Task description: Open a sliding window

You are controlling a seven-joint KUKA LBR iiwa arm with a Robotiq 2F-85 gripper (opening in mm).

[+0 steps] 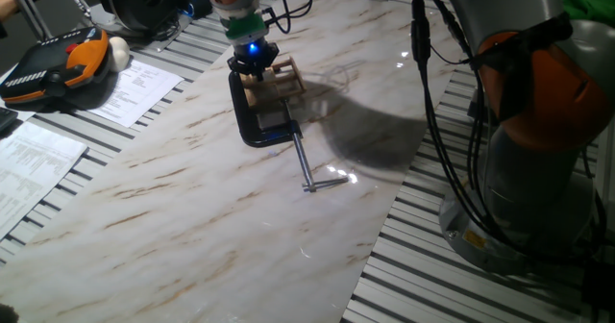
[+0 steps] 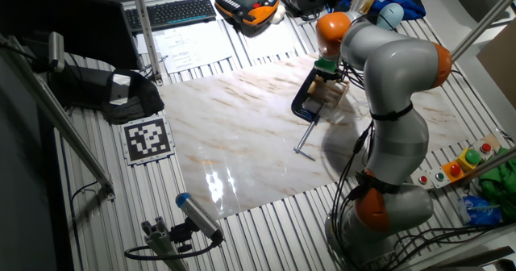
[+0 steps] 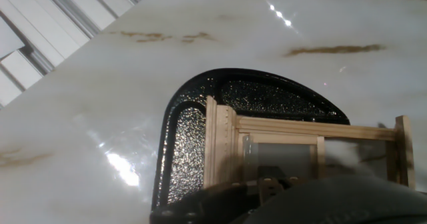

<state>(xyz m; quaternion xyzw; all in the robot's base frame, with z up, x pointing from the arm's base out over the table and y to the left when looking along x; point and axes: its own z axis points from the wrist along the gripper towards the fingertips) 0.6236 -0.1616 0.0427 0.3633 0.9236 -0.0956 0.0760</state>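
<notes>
The sliding window point(image 1: 281, 79) is a small light-wood frame with thin bars, lying flat in a black C-clamp point(image 1: 258, 123) on the marble board. My gripper point(image 1: 253, 68) is down on the window's far edge, touching it. In the other fixed view the gripper point(image 2: 326, 71) sits over the window point(image 2: 334, 90). The hand view shows the window point(image 3: 300, 141) from above. The clamp's arch point(image 3: 200, 111) is behind it, and a dark blurred part of the hand covers the bottom edge. The fingers merge into one dark mass, so their opening is unclear.
The clamp's screw rod with its crossbar point(image 1: 306, 164) points toward the front of the marble board point(image 1: 192, 208). An orange-black teach pendant point(image 1: 58, 63) and papers point(image 1: 135, 87) lie at the left. The arm's base point(image 1: 538, 131) stands at the right, with cables hanging.
</notes>
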